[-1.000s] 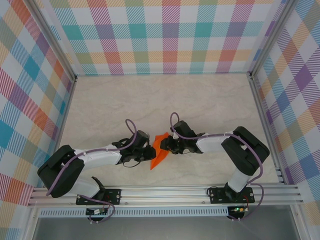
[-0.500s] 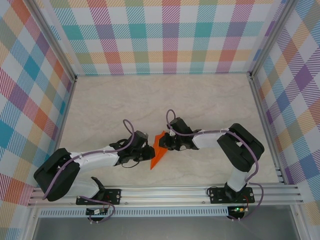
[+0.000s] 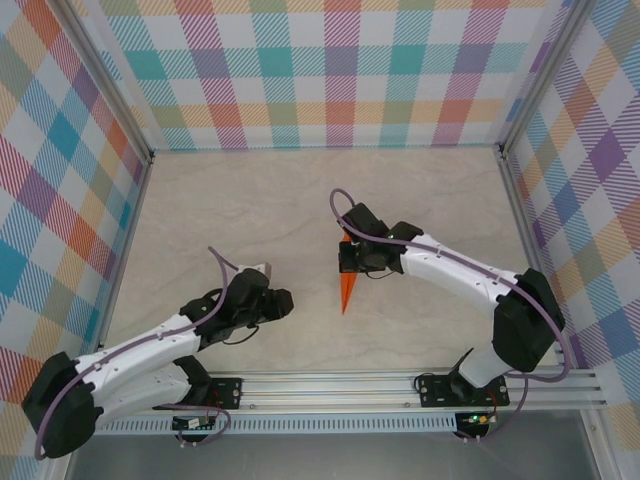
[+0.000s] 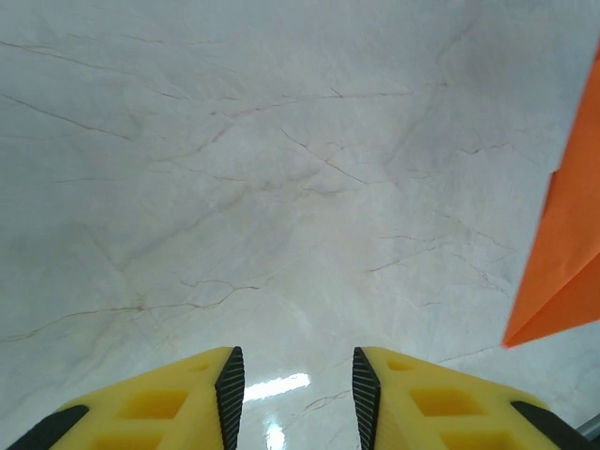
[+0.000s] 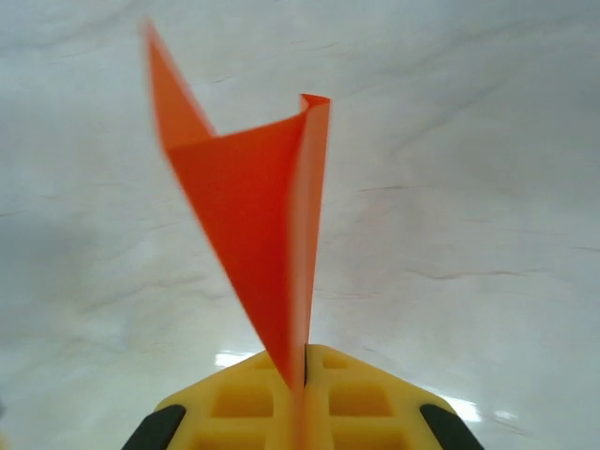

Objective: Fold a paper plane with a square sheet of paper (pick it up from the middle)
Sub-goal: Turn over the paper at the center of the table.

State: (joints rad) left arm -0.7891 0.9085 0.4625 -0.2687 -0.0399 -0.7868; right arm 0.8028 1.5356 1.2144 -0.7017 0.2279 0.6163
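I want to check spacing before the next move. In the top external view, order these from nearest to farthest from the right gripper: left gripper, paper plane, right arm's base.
1. paper plane: pinched in the right gripper itself.
2. left gripper: to its left, open, apart from the plane.
3. right arm's base: at the bottom right of the view.

The paper plane [image 5: 253, 234] looks matt, the marbled table [image 4: 281, 187] glossy, the left fingers [image 4: 159, 405] yellow plastic.

Pale marbled tabletop [image 3: 250, 200] — bright plaid walls [image 3: 340, 70] around it.
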